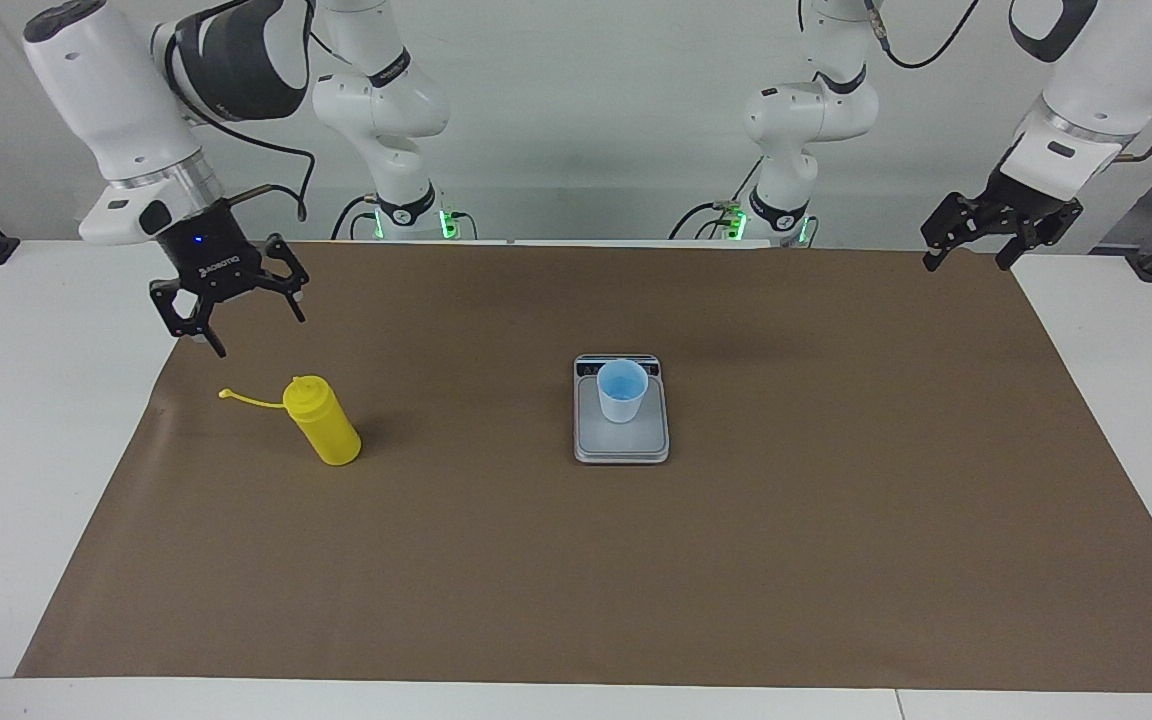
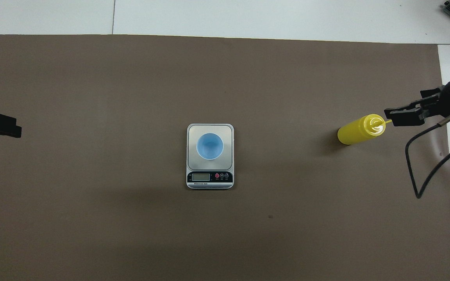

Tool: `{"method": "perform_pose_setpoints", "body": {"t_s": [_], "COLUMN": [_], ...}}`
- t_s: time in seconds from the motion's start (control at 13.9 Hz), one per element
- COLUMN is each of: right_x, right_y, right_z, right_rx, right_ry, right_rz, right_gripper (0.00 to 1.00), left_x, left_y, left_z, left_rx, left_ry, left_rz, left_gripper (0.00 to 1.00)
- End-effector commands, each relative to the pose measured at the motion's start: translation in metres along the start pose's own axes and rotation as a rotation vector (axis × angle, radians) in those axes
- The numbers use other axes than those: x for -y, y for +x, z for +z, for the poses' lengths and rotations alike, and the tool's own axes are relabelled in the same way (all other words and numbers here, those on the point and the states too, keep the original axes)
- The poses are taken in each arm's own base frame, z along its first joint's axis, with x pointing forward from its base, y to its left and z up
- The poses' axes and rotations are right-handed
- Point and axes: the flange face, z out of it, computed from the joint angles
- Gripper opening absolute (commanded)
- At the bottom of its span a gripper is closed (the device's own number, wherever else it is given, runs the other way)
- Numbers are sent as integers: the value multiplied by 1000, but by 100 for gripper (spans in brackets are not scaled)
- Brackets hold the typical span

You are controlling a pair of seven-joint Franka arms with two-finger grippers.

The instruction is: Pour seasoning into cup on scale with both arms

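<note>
Jaws of right gripper (image 1: 258, 333) and left gripper (image 1: 966, 252) gape empty above mat (image 1: 836, 560).

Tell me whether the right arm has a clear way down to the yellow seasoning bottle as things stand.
Probably yes. The right gripper hangs open above the brown mat, close by the seasoning bottle, which stands alone with nothing around it. Only its cap strap sticks out toward the gripper; it might get brushed.

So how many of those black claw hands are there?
2. The right gripper hangs open in the air over the mat's edge beside the yellow bottle. The left gripper waits, open, over the mat's edge at the left arm's end. None looks hidden.
</note>
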Motion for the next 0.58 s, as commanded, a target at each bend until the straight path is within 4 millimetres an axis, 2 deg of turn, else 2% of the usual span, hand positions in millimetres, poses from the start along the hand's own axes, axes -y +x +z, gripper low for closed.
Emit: {"method": "perform_pose_setpoints", "body": {"t_s": [0.0, 0.14, 0.36, 0.5], "right_x": [18, 26, 35, 35], "right_y": [16, 17, 6, -1], "right_z": [-5, -8, 2, 5], "right_rx": [55, 78, 172, 211], "right_ry": [-56, -39, -28, -20], "right_rz": [155, 226, 341, 347], "right_gripper": [100, 100, 100, 100], "left_x": [1, 1, 1, 1], "left_y": [-9, -9, -9, -9], "left_z": [0, 0, 0, 0], "left_rx": [8, 8, 10, 8], "left_ry": [12, 12, 12, 12], "left_rz": [-12, -12, -12, -12], "left_gripper": [100, 100, 100, 100]}}
